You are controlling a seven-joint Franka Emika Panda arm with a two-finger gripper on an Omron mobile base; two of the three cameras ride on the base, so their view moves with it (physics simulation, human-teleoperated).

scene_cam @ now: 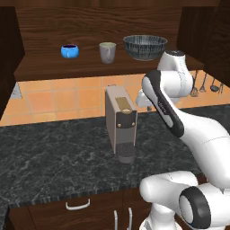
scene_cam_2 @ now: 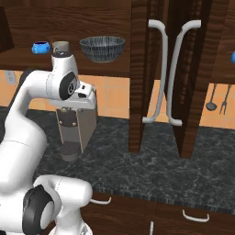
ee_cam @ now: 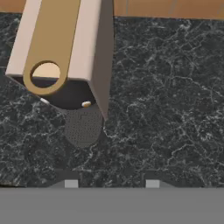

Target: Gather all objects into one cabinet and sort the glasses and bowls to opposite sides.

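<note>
STEP: between placements, pincer [ee_cam: 108, 183] half-spread, holding nothing, over table [ee_cam: 166, 109] beside coffee machine [scene_cam: 120, 123] | SHELF: blue bowl [scene_cam: 69, 50], tumbler [scene_cam: 107, 52], striped bowl [scene_cam: 144, 46] in cabinet [scene_cam: 90, 27] | NEXT: likely fetch second blue bowl [scene_cam_2: 233, 57] at far right

A dark marbled stone counter [scene_cam: 54, 161] runs across the kitchen, backed by a wall of orange tiles [scene_cam: 58, 96]. A beige-and-brown coffee machine [scene_cam: 120, 123] stands on it near the wall. Below are dark wood drawers with small pale handles [scene_cam: 77, 205]. Utensils [scene_cam_2: 218, 98] hang on the tiles at the far right.
</note>
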